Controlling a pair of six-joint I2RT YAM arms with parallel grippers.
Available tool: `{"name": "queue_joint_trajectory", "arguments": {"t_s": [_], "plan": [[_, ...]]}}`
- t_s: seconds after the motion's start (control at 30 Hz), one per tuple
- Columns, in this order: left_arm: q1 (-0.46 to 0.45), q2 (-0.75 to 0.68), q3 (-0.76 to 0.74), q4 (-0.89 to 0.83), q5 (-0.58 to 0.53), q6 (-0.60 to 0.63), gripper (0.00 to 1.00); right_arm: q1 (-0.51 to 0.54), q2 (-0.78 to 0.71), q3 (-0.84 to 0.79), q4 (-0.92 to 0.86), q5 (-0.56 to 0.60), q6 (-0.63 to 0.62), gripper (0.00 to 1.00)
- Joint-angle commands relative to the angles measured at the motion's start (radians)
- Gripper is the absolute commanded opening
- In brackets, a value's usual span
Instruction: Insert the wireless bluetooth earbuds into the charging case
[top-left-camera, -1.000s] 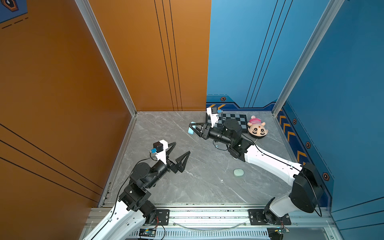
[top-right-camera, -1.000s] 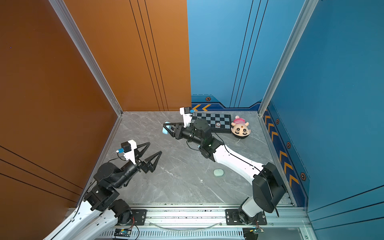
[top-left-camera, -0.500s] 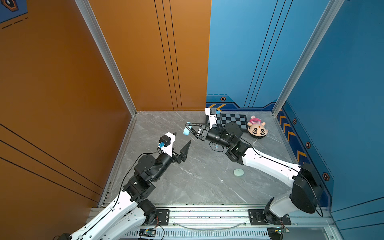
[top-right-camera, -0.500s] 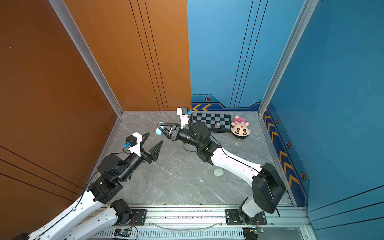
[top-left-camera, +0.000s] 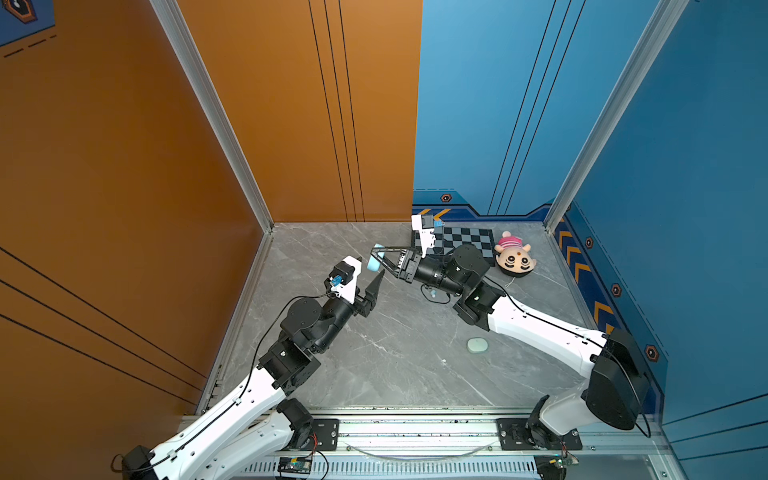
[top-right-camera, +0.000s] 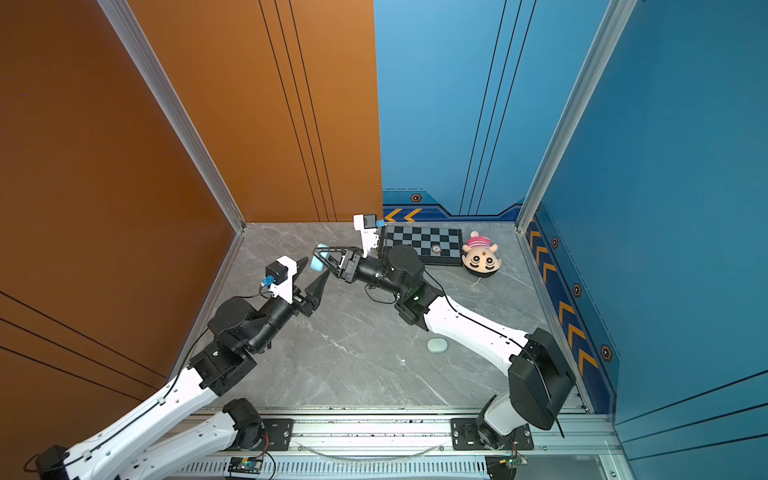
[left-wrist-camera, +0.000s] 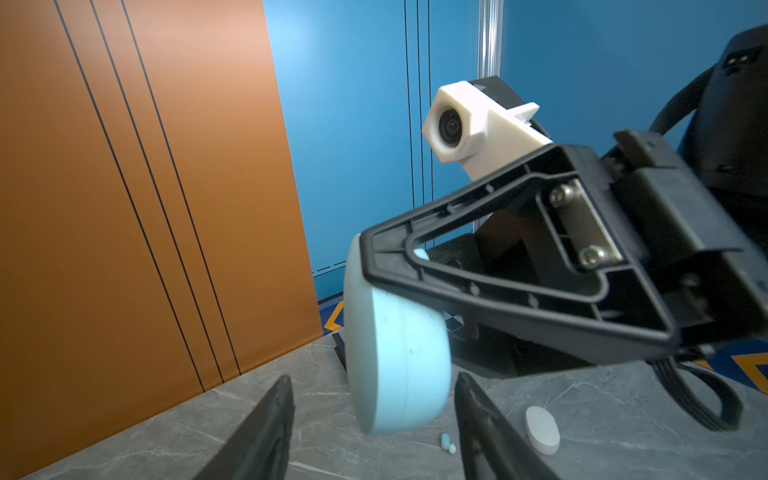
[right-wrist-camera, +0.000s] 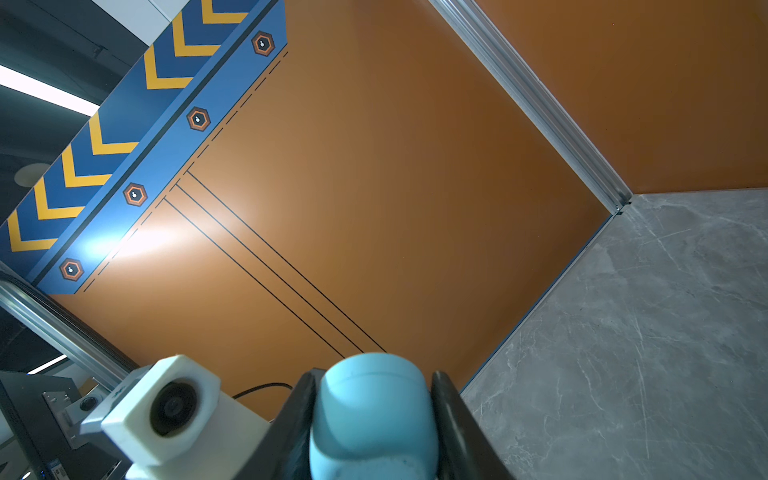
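While right fingers (right-wrist-camera: 299, 419) clamp case (right-wrist-camera: 374, 415), left fingers (left-wrist-camera: 262, 432) flank.

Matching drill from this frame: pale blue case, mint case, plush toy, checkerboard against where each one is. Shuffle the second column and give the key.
Things
1. pale blue charging case
2. mint green charging case
3. plush toy
4. checkerboard

Places
A. flat on the table, along its far edge
B. lying alone on the table, front right part
C. clamped in the right pincer, off the table
D. face up near the far right corner

Pairs: 1-C, 2-B, 3-D, 4-A
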Motion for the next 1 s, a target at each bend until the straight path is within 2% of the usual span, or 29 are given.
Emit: {"name": "queue_joint_trajectory", "arguments": {"t_s": [0.0, 0.17, 0.37, 0.47, 0.53, 0.57, 0.63, 0.73, 0.87, 0.97], "plan": [[-0.008, 0.015, 0.041, 0.059, -0.020, 0.024, 0.58, 0.007, -0.023, -0.003, 0.030, -0.027, 0.015, 0.11], [-0.008, 0.045, 0.067, 0.070, -0.016, 0.035, 0.50, 0.007, -0.019, -0.005, 0.029, -0.029, 0.022, 0.11], [-0.008, 0.056, 0.081, 0.069, -0.003, 0.038, 0.29, 0.003, -0.020, -0.003, 0.016, -0.025, 0.024, 0.11], [-0.007, 0.052, 0.081, 0.068, 0.008, 0.042, 0.20, -0.005, -0.026, 0.001, -0.003, -0.022, 0.024, 0.19], [-0.007, 0.043, 0.076, 0.063, 0.020, 0.049, 0.15, -0.021, -0.036, 0.012, -0.042, -0.032, 0.025, 0.30], [-0.004, 0.035, 0.077, 0.051, 0.040, 0.056, 0.12, -0.034, -0.047, 0.021, -0.080, -0.044, 0.029, 0.41], [0.006, 0.019, 0.086, -0.016, 0.102, 0.084, 0.09, -0.073, -0.073, 0.047, -0.186, -0.096, 0.033, 0.51], [0.029, -0.017, 0.102, -0.142, 0.190, 0.135, 0.08, -0.158, -0.121, 0.098, -0.418, -0.229, 0.004, 0.54], [0.078, -0.070, 0.116, -0.273, 0.326, 0.213, 0.07, -0.232, -0.203, 0.123, -0.745, -0.393, -0.161, 0.56], [0.107, -0.087, 0.145, -0.376, 0.451, 0.274, 0.08, -0.254, -0.279, 0.071, -0.818, -0.478, -0.281, 0.58]]}}
